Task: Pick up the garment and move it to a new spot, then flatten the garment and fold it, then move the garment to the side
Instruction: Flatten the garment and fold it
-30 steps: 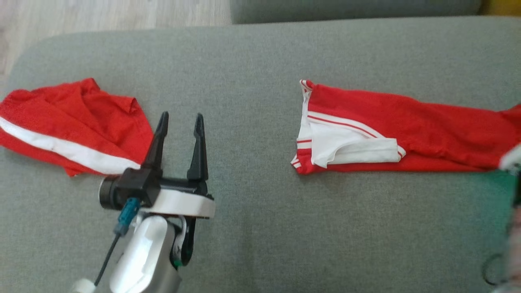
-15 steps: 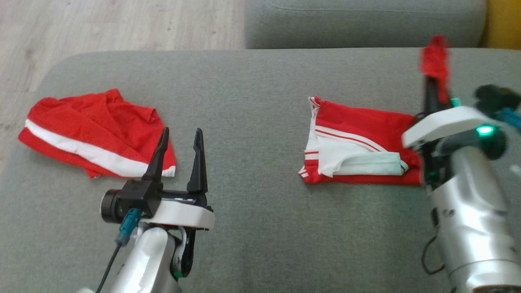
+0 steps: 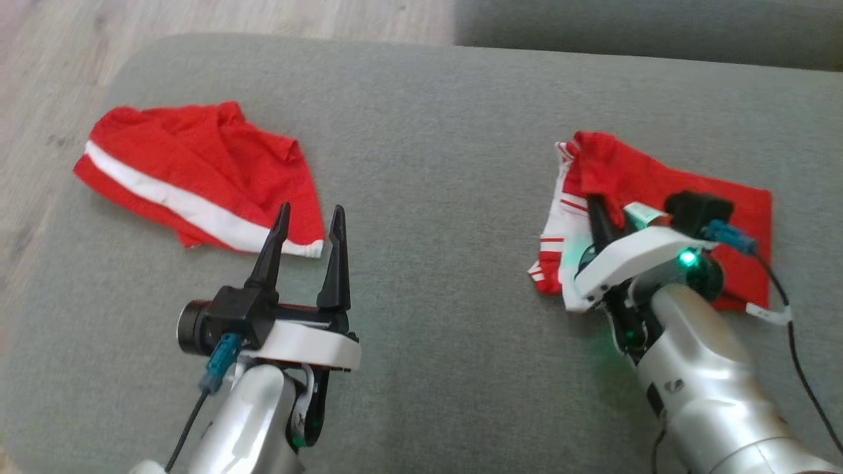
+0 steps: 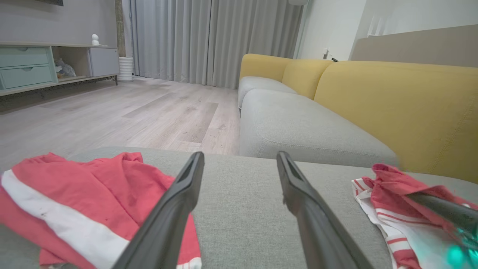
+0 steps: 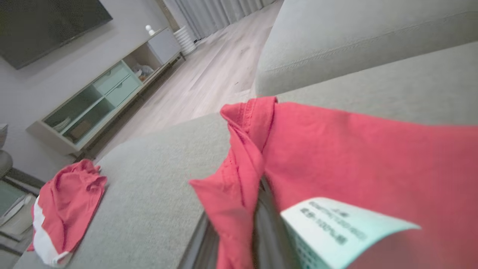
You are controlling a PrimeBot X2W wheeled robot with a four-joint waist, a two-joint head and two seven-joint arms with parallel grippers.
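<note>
The garment (image 3: 665,184), red with white striped trim, lies on the right of the grey cushion (image 3: 435,164), one end doubled back over itself. My right gripper (image 3: 597,207) is shut on that red end, low over the garment's white-trimmed left part. In the right wrist view red cloth (image 5: 354,157) drapes over the fingers and a white care label (image 5: 336,228) shows. My left gripper (image 3: 311,210) stands open and empty in the middle-left, its jaws apart in the left wrist view (image 4: 241,155), where the garment (image 4: 396,190) is at the right.
A second red garment with a white band (image 3: 197,171) lies crumpled at the cushion's left, just beyond my left fingertips. Wooden floor (image 3: 53,66) lies past the cushion's left edge. Another grey cushion and a yellow sofa back (image 4: 392,104) stand behind.
The head camera has shifted. My right arm came into view holding the garment's right end up, then carried it left and down over the garment. The left gripper stayed open.
</note>
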